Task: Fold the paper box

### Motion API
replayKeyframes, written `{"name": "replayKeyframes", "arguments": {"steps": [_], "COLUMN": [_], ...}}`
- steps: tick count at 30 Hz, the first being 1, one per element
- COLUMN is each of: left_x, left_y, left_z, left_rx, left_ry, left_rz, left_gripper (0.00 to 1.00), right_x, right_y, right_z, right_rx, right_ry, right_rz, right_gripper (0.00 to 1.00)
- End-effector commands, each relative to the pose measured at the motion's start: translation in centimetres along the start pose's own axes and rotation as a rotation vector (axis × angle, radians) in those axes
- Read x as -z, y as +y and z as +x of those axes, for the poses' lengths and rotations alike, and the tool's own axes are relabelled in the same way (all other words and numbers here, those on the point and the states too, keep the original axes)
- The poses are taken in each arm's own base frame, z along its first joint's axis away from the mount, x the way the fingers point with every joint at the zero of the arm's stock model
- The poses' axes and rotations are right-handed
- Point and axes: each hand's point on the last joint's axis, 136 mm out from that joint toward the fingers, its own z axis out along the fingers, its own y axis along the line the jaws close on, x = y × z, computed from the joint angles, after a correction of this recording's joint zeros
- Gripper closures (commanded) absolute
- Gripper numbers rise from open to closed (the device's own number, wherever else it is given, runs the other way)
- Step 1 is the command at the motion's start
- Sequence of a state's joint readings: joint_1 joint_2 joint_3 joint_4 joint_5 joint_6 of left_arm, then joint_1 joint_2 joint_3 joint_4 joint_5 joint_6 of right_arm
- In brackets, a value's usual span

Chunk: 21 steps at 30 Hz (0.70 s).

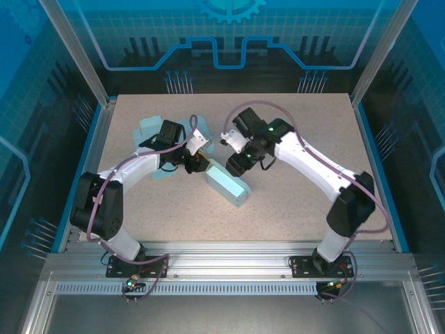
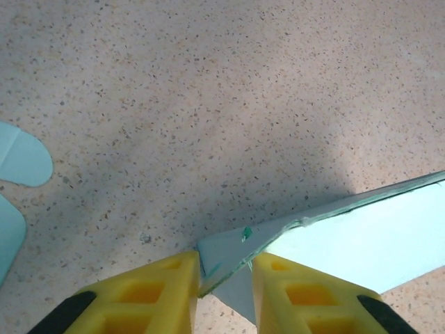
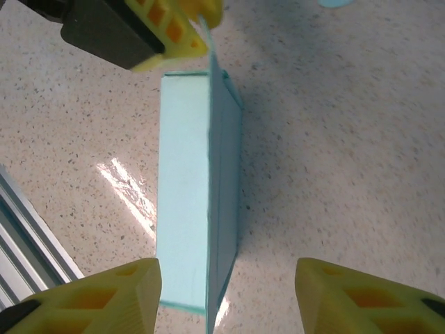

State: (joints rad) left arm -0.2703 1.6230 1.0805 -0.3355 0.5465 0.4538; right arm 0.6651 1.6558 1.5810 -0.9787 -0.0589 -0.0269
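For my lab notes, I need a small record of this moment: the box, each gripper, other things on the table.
Paper box: light blue, lying on the speckled table
Left gripper: closing on a corner of the box's flap
Right gripper: open, straddling the box
Other: loose paper pieces, far left of the table

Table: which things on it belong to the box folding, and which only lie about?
For the job:
- box
- left tool, closing on the box
- right tool, open, one finger on each side of the box

Lying about:
- teal card pieces, far left on the table
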Motion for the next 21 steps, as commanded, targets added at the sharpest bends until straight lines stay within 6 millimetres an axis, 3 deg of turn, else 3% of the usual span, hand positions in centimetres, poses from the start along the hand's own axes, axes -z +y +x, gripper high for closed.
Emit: {"name": "replayKeyframes", "arguments": {"steps": [1,10,13,21], "left_x": [0.4,0.6,0.6,0.6], "left_y": [-0.6,-1.3,-1.5,-1.3], "left_z": [-0.8,-1.1,-1.0,-1.3], "left_rx": [-0.016,-0.016,-0.021,-0.023], "left_ry": [-0.017,-0.034,-0.036,-0.059], "left_rz": [0.045,0.052,0.052,0.037], "left_gripper": [0.78,0.87,0.87,1.00], "right_x": [1.5,-0.1,-0.4,0.5], "right_y": [-2.2,-3.1,-2.6,-5.0], "right_z": [0.9,6.0,6.6,7.1], "right_rx": [-0.149,-0.351,-0.353,-0.378], "right_ry": [-0.076,-0.118,-0.148,-0.194], "right_rz": [0.086,0.129,0.101,0.222], "right_gripper": [0.45,0.44,0.42,0.35]}}
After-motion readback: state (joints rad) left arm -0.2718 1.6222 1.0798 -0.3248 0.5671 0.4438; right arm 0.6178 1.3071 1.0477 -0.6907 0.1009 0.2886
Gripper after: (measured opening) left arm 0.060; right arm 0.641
